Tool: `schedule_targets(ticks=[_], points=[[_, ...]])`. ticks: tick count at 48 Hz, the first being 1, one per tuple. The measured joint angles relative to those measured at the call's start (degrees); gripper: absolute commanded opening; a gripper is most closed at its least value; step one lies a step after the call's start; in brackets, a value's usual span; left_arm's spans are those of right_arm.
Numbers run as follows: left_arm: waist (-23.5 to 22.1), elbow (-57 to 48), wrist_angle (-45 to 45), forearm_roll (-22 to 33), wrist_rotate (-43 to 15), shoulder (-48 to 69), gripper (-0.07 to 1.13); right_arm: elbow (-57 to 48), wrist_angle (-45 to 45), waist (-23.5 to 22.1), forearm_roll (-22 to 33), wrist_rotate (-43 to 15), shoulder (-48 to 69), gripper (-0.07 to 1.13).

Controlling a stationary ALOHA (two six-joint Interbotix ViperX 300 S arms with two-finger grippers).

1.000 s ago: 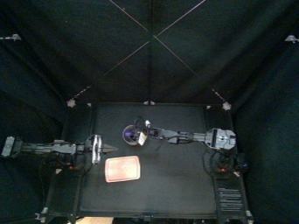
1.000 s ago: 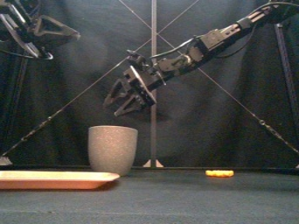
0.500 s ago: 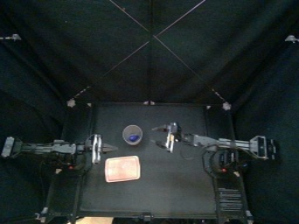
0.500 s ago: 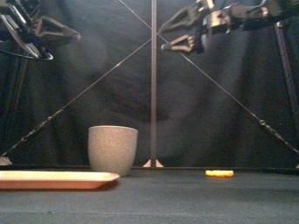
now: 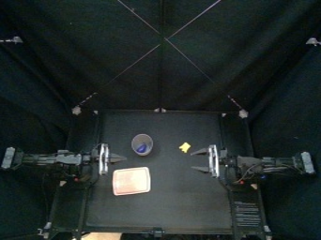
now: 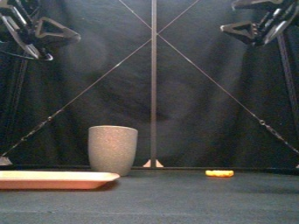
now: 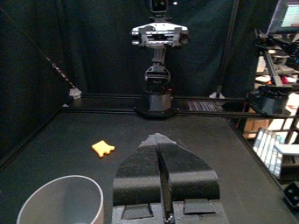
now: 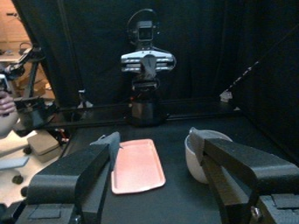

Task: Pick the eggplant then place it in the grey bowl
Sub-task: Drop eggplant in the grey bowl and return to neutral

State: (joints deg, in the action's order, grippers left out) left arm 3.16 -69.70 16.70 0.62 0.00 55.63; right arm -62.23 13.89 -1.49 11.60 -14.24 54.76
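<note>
The tall grey speckled cup (image 5: 143,143) stands left of the table's middle. In the top view a purple shape, the eggplant (image 5: 145,144), lies inside it. From the front the cup (image 6: 112,150) hides it. My right gripper (image 5: 211,160) is drawn back to the right side, high above the table (image 6: 251,26). In its wrist view it is open (image 8: 155,140) and empty, facing the cup (image 8: 208,156). My left gripper (image 5: 100,160) rests at the left, shut (image 7: 162,140), with the cup (image 7: 59,197) close by.
A small yellow toy (image 5: 185,147) lies right of the cup, also low in the front view (image 6: 219,173) and in the left wrist view (image 7: 105,149). The flat pink tray (image 5: 130,181) sits in front of the cup, at the front left (image 6: 52,179).
My right gripper has pulled away from above the cup, rising and going back to the right side. The left arm has not moved.
</note>
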Motion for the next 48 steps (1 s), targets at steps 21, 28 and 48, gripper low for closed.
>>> schedule_targets(ticks=[21,28,48], points=[[0.3,-0.1,0.0,0.0,-0.1,0.1,-0.03,-6.3,0.1,3.0,0.0,0.1,2.6,0.97],[0.4,-0.1,0.0,0.0,0.0,0.1,-0.03,-6.6,-0.3,2.9,0.0,0.3,2.8,0.97],[0.5,-0.1,0.0,0.0,-0.1,0.1,-0.03,-7.0,-4.6,2.9,0.0,0.5,4.7,0.97]])
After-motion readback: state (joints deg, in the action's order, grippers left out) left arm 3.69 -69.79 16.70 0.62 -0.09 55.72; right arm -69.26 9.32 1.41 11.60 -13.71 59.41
